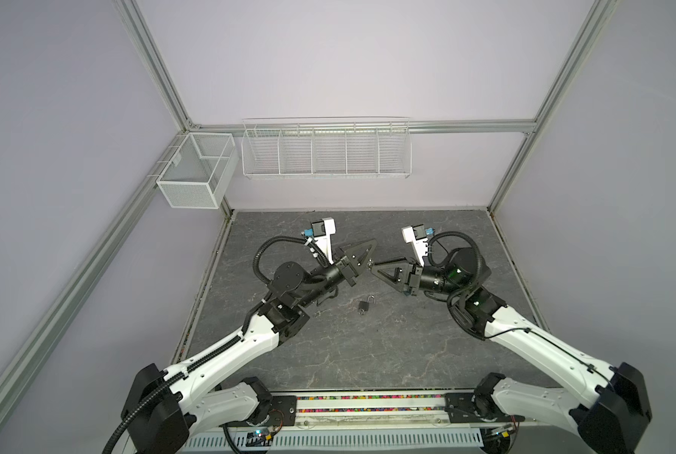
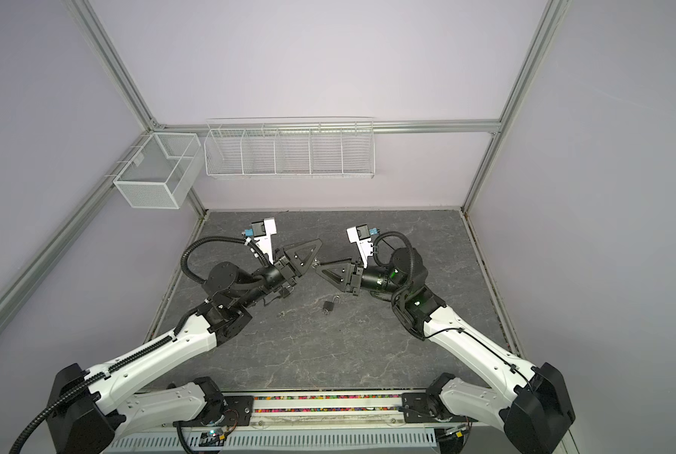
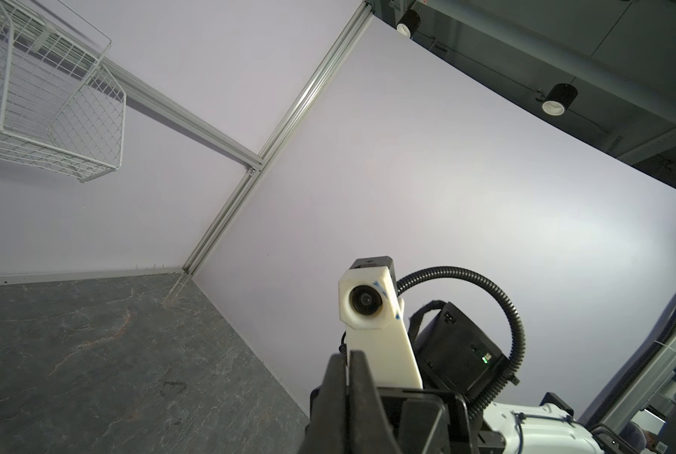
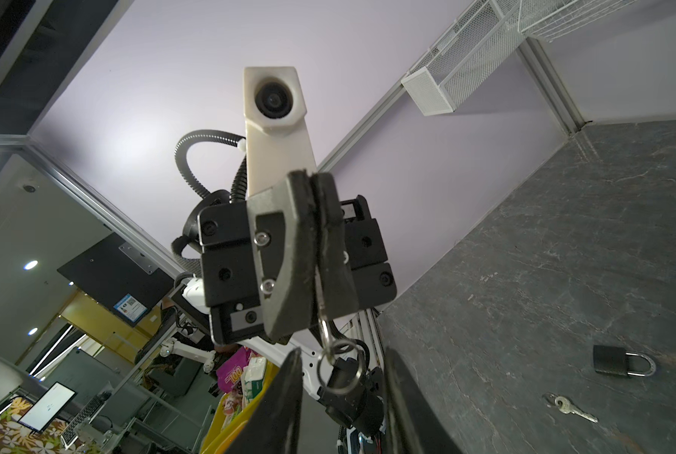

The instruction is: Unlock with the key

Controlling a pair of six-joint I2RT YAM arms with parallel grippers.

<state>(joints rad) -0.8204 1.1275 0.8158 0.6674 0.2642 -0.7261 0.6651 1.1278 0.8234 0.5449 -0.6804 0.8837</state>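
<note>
The step in hand looks like a mid-air pass of the key (image 4: 324,326) from one arm to the other, so that it can be gripped in a way fit for the lock. The left gripper (image 4: 315,220) has its jaws pressed together on the key. The shaft seems buried between them, and only the head and its split ring (image 4: 340,369) hang out below. The right gripper (image 4: 343,361) faces it tip to tip above the middle of the bench (image 1: 368,353). Its jaws stand apart, one on each side of the ring, and appear to touch nothing.

The padlock (image 1: 364,306) lies flat on the bench, nearer than the two grippers and between the arms, its shackle apparently closed. A second key (image 1: 318,313) lies loose on the bench just left of it, close by the left arm.

The next move probably calls for the right jaws to pinch the key's head rather than the loose ring. The left jaws should let go only once that grip is firm, so the shaft comes free. The padlock would then need steadying, likely by the left arm, before the key goes in.
</note>
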